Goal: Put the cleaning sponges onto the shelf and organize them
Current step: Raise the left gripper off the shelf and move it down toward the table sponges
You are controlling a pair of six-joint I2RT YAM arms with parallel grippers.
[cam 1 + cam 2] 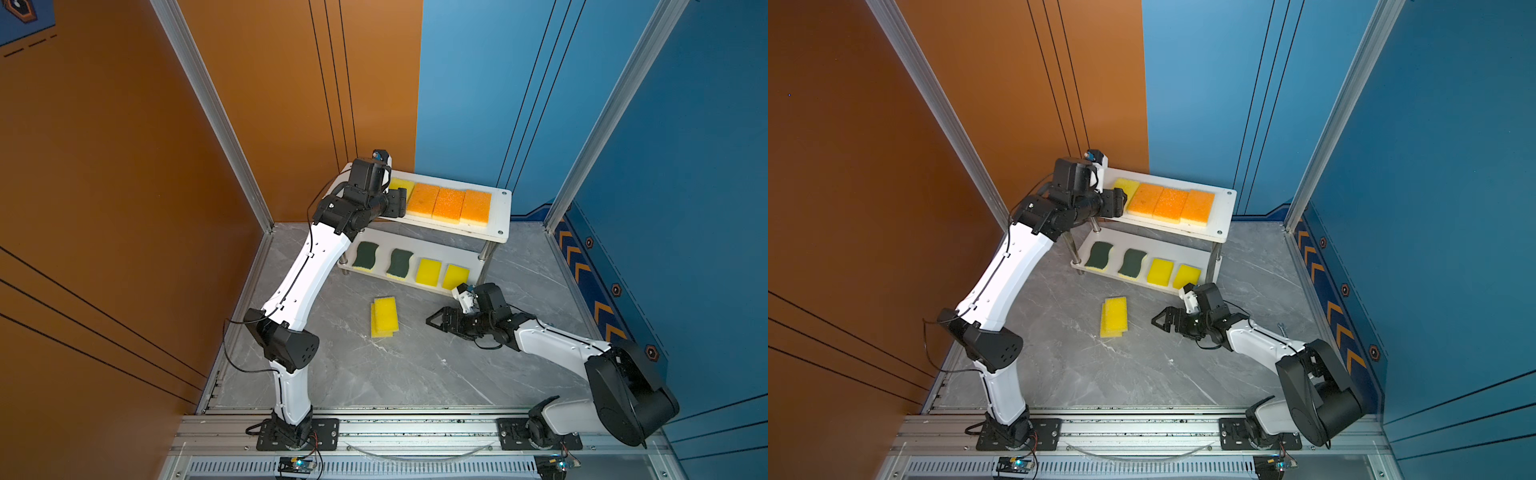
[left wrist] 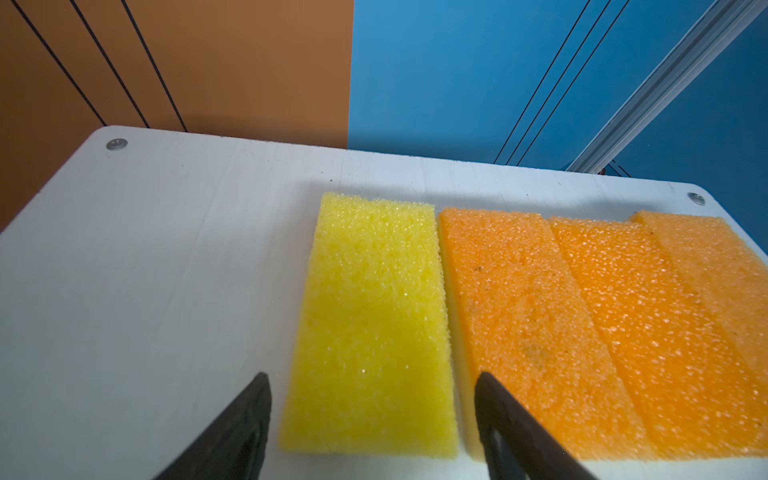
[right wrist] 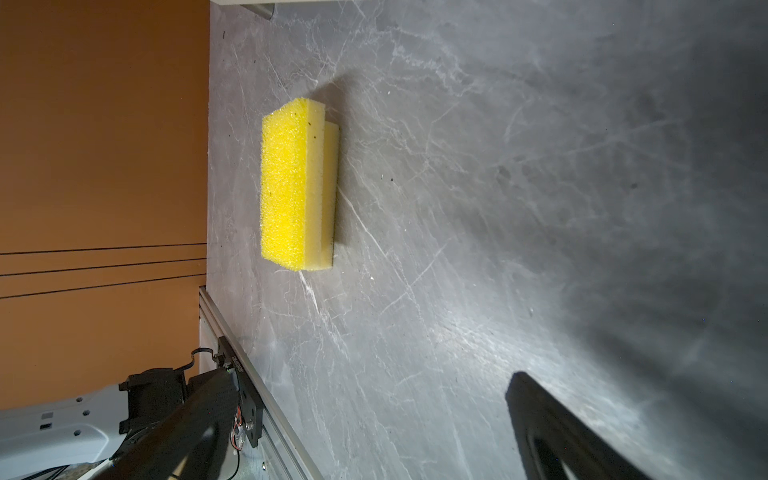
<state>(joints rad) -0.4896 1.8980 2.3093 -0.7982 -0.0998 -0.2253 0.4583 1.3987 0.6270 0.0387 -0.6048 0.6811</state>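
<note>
The left gripper (image 2: 372,399) straddles the yellow sponge (image 2: 365,324) without clear contact, a gap only the wrist view shows; the right gripper (image 1: 434,322) gapes empty

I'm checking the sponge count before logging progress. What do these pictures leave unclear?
- Stacked yellow sponges on the floor: lower one mostly covered in both top views.
- Top-board yellow sponge: near end hidden by the left gripper.
- Lower board: near right corner hidden under the right arm.
</note>
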